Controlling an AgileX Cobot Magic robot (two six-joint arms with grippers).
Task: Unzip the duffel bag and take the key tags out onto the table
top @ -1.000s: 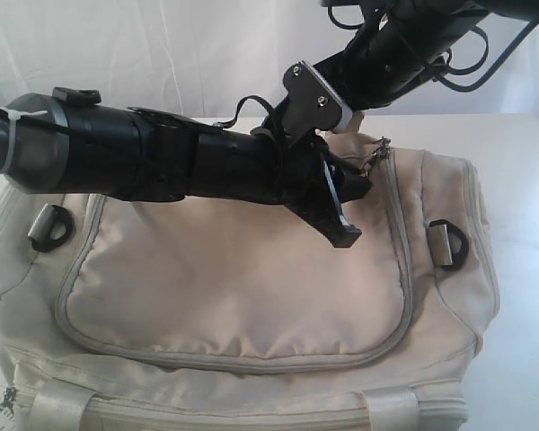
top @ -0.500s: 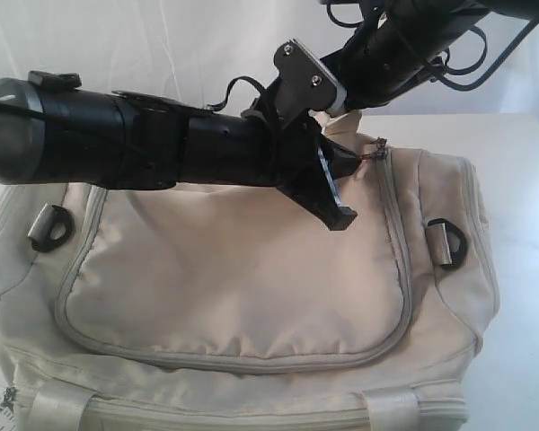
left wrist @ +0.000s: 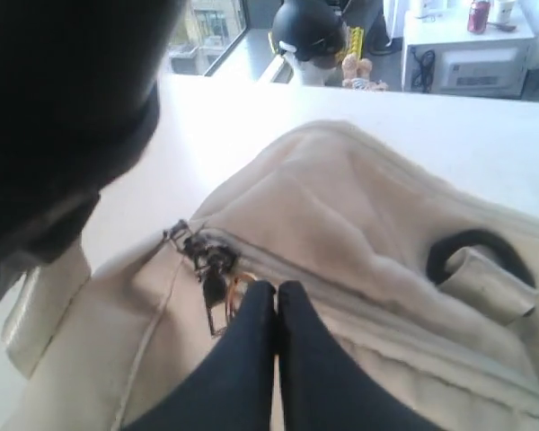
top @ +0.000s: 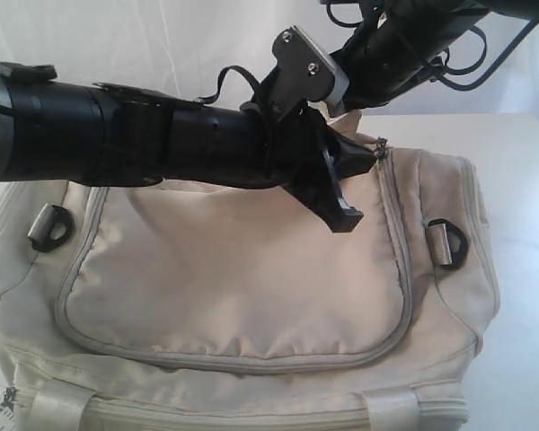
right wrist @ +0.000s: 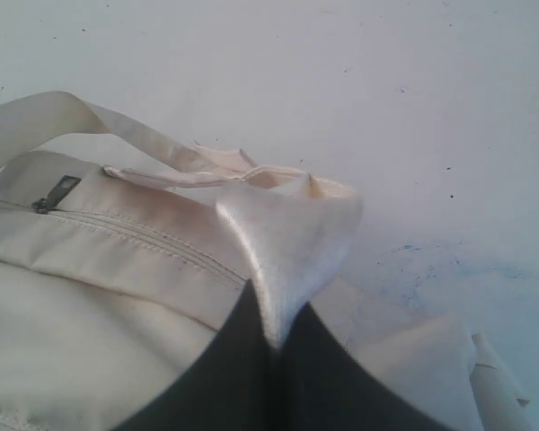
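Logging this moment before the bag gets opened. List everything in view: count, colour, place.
duffel bag: one, cream-beige with grey zipper trim, on the table, flap zipper closed.
webbing handle: one, pale, lifted at the bag's far side.
zipper pulls: small dark cluster with a ring, at the flap's upper right corner in the exterior view.
D-rings: two, black, one at each end of the bag's top.
table: one, white, under the bag.
key tags: none in view.
left gripper: one, black, shut, tips beside the zipper pulls; grip on them unclear.
right gripper: one, black, shut on the webbing handle.
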